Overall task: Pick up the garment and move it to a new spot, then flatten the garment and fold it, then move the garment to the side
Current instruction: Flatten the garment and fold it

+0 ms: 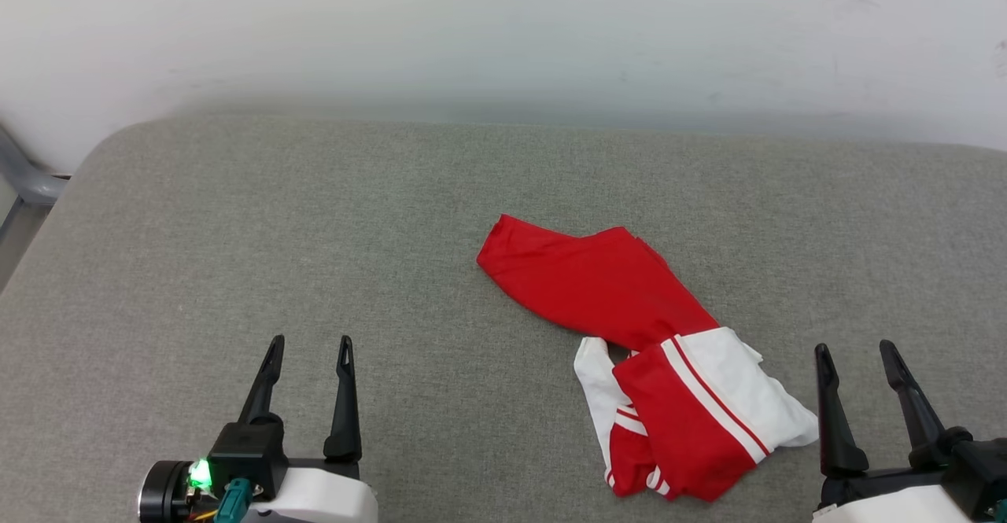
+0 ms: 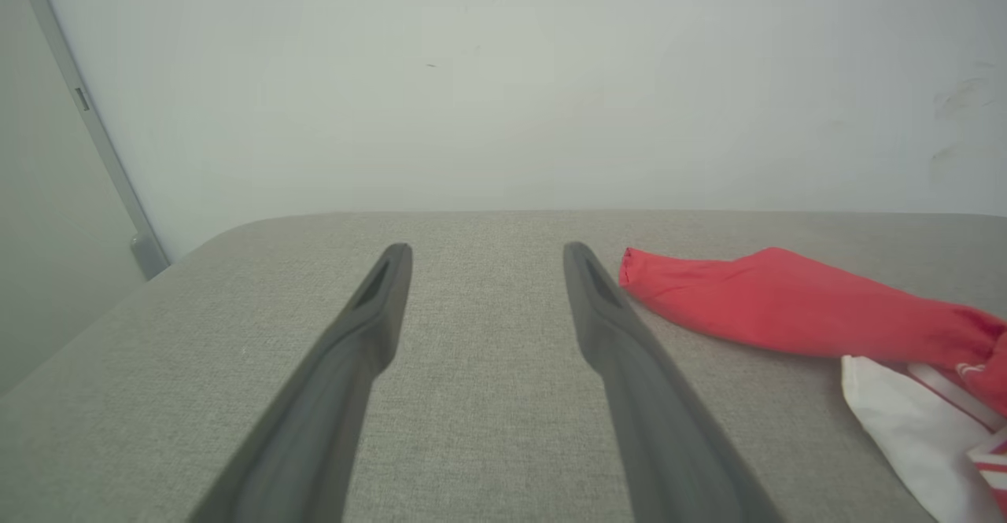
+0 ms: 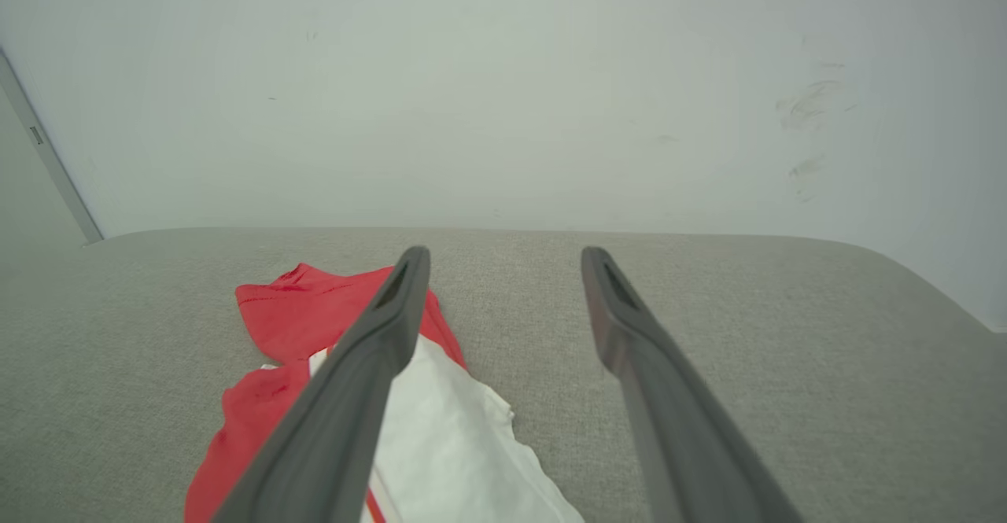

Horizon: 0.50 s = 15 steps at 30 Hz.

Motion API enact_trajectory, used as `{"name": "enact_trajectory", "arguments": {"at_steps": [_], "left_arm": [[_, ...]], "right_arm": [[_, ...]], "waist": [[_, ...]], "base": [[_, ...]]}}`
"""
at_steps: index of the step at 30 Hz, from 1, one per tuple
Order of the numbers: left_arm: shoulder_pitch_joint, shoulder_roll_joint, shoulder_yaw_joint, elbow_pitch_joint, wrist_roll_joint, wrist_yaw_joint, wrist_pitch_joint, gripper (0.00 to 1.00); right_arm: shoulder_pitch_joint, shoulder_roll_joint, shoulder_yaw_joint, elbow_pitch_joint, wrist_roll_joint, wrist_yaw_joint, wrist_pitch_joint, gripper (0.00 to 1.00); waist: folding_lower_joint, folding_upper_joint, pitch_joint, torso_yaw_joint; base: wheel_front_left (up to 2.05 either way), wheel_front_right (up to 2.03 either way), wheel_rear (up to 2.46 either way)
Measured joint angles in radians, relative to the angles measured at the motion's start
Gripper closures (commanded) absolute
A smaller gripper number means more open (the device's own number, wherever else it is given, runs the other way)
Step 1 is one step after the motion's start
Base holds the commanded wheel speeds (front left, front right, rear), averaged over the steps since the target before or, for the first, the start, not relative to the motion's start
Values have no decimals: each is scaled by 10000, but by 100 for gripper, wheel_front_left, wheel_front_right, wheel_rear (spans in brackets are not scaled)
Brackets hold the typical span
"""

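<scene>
Bunched toward four o'clock on the grey woven cushion (image 1: 315, 208), the crumpled red-and-white jersey garment (image 1: 598, 287) lies at ten o'clock of the right gripper (image 1: 853, 344), which, like the left gripper (image 1: 309, 340), hovers wide-jawed and empty, seemingly readied for pickup.

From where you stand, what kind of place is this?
Likely a plain indoor room, maybe a test space: a grey fabric pad by a bare white wall, one crumpled red and white shirt on it.
</scene>
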Motion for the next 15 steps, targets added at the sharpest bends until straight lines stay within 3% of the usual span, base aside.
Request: {"name": "enact_trajectory", "arguments": {"at_steps": [15], "left_arm": [[232, -554, 809, 272, 696, -815, 0, 0]], "right_arm": [[48, 0, 10, 249, 12, 0, 0, 0]], "waist": [[0, 0, -159, 31]], "base": [[0, 0, 0]]}}
